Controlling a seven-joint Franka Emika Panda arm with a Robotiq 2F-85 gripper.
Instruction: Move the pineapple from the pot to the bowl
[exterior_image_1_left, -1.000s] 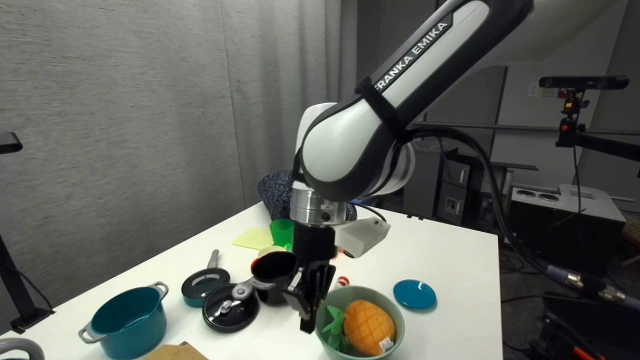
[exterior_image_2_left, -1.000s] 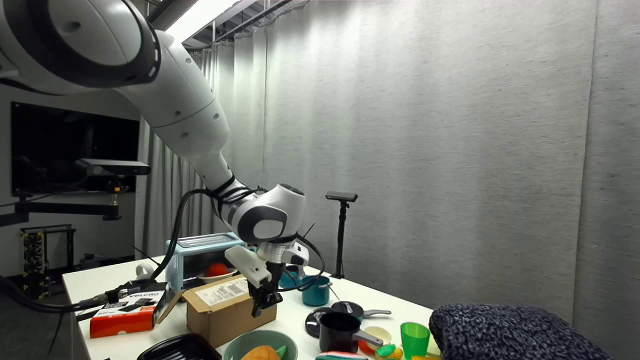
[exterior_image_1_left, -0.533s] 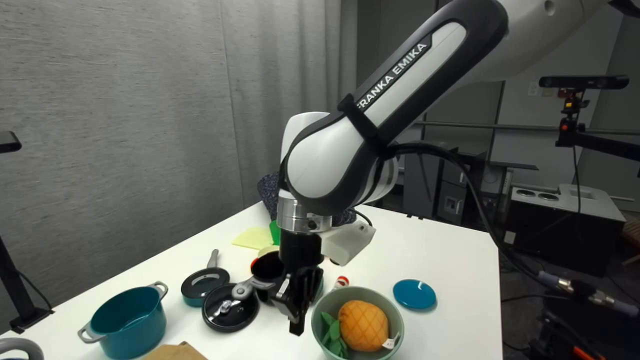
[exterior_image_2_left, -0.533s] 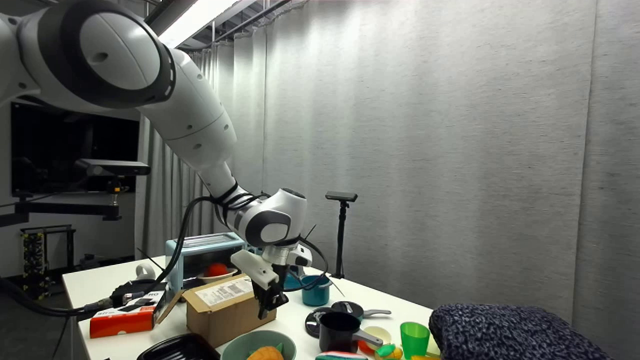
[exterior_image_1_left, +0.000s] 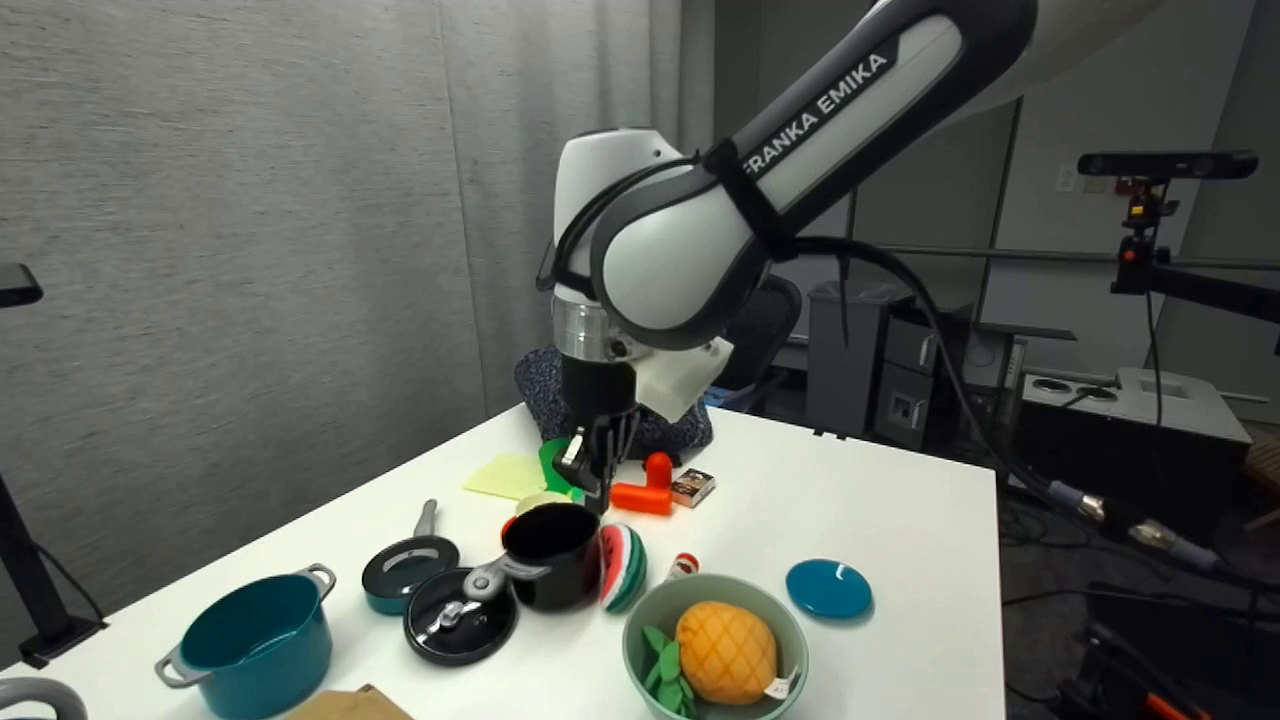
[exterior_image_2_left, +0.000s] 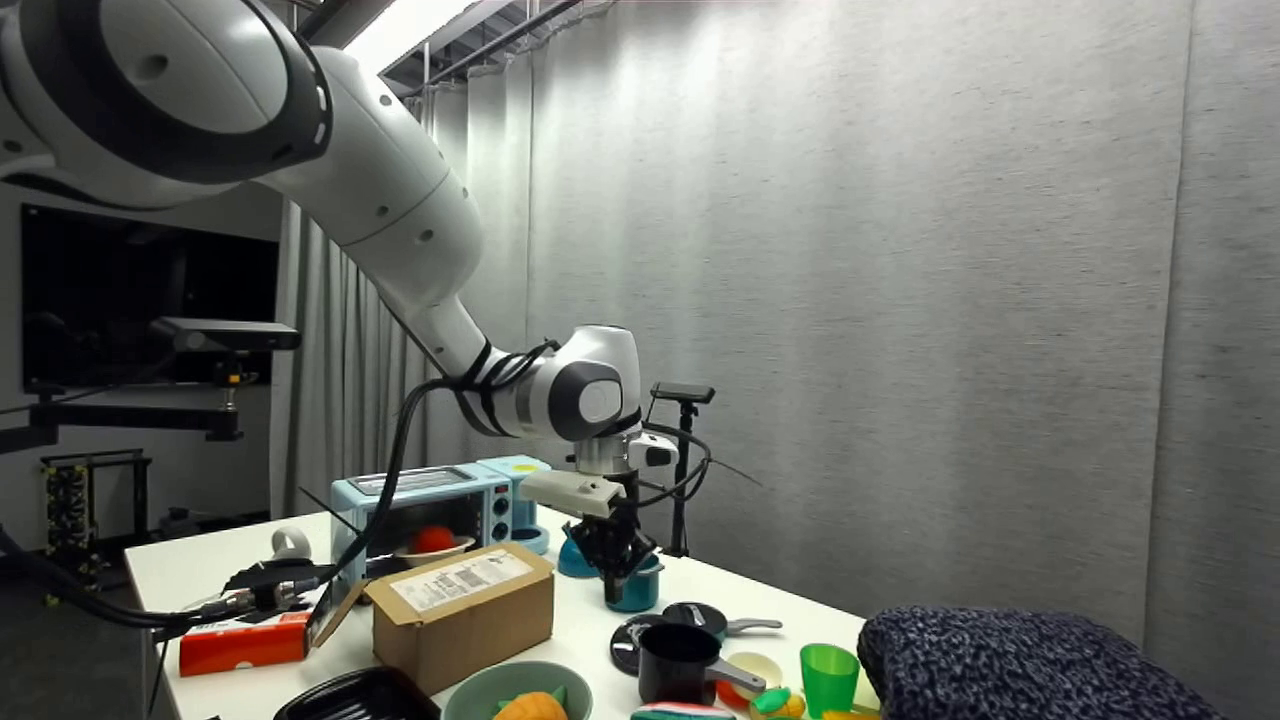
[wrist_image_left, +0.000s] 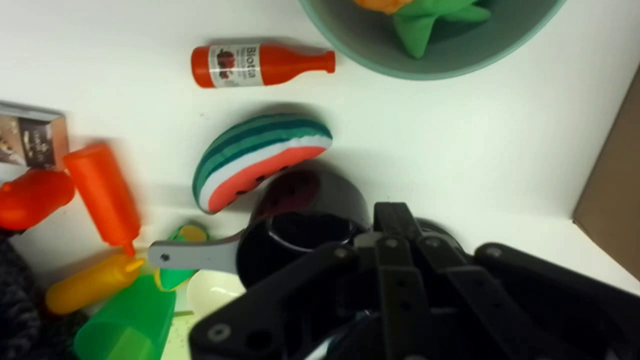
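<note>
The pineapple, orange with green leaves, lies on its side inside the mint-green bowl. Both also show at the bottom edge of an exterior view, pineapple and bowl, and partly at the top of the wrist view, pineapple and bowl. The black pot, with its grey handle, stands apart from the bowl; in the wrist view no object shows in the visible part of the pot. My gripper is shut and empty, raised above the table; it shows in both exterior views.
A watermelon slice rests beside the pot, with a red bottle near the bowl. A black lid, small pan and teal pot stand near. A blue dish and cardboard box flank the bowl.
My gripper has moved away from beside the bowl and risen higher above the table. The bowl and pineapple shifted slightly left in an exterior view, the pineapple staying inside.
</note>
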